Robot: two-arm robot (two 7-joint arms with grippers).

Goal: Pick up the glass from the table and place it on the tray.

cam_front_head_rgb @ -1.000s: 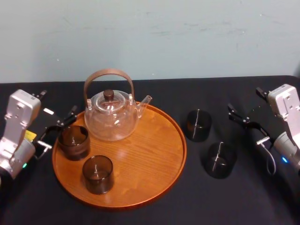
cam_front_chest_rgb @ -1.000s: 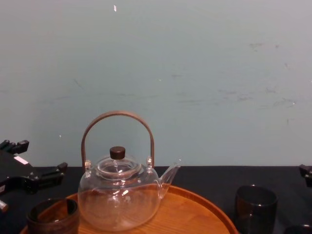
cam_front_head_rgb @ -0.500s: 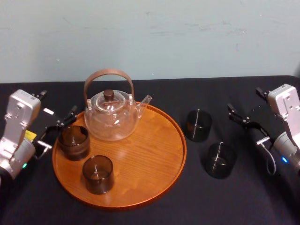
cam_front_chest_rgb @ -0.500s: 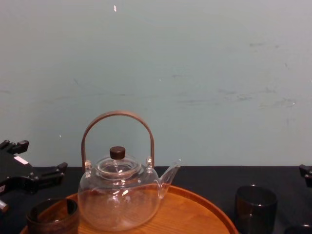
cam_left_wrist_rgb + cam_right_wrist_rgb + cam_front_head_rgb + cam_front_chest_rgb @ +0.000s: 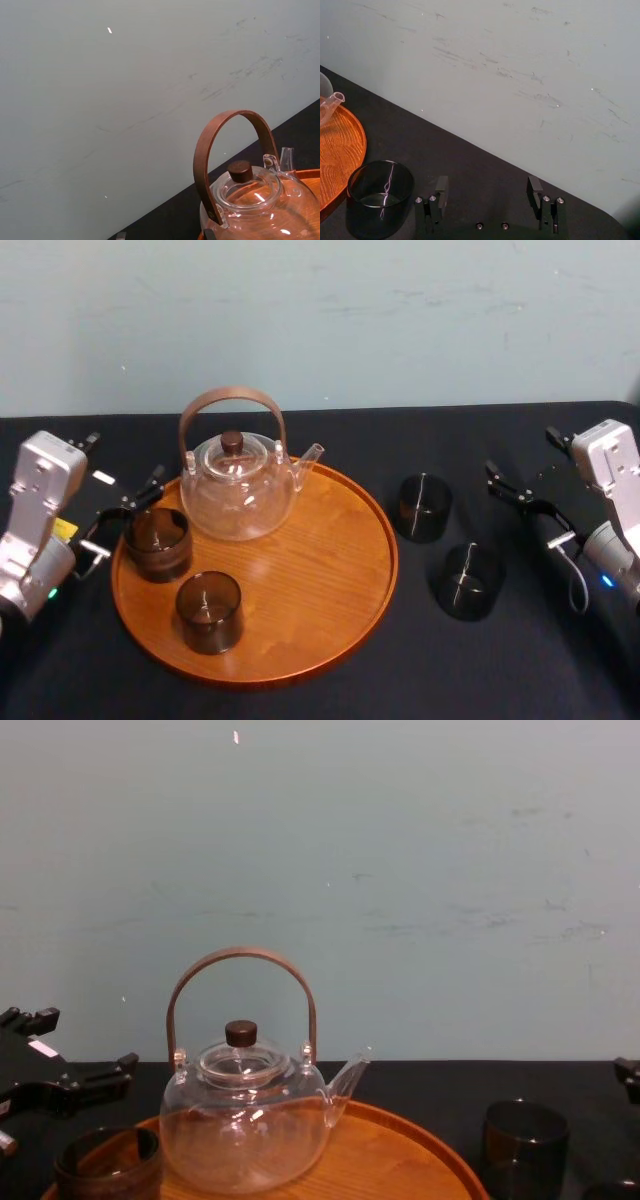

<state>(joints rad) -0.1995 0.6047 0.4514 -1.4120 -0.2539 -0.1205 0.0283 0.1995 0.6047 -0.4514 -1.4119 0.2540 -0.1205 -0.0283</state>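
Head view lays the whole scene out from above. The matte black table [image 5: 400,670] runs from edge to edge, and the round wooden tray [image 5: 320,570] sits left of centre. At the tray's rear stands the clear teapot [image 5: 238,495]. Two dark glasses are on the wood, the rear tray glass [image 5: 157,543] by the left rim and the front tray glass [image 5: 209,612] nearer the robot. The tray's right half is bare.

Off the tray's right rim, on the black top, stand the rear table glass [image 5: 423,507] and the front table glass [image 5: 467,582], both upright and apart from each other. Bare table lies between them and the right gripper [image 5: 530,462].

Chest view gives the side-on heights: the teapot's arched handle rises well above the low rim and the glasses.

Right wrist view looks along that gripper's spread, empty fingers [image 5: 441,186] to a glass, likely the rear table one, just beside the tray's rim.

The left gripper [image 5: 122,458] hangs at the tray's left edge near the rear tray glass, its fingers spread and holding nothing.
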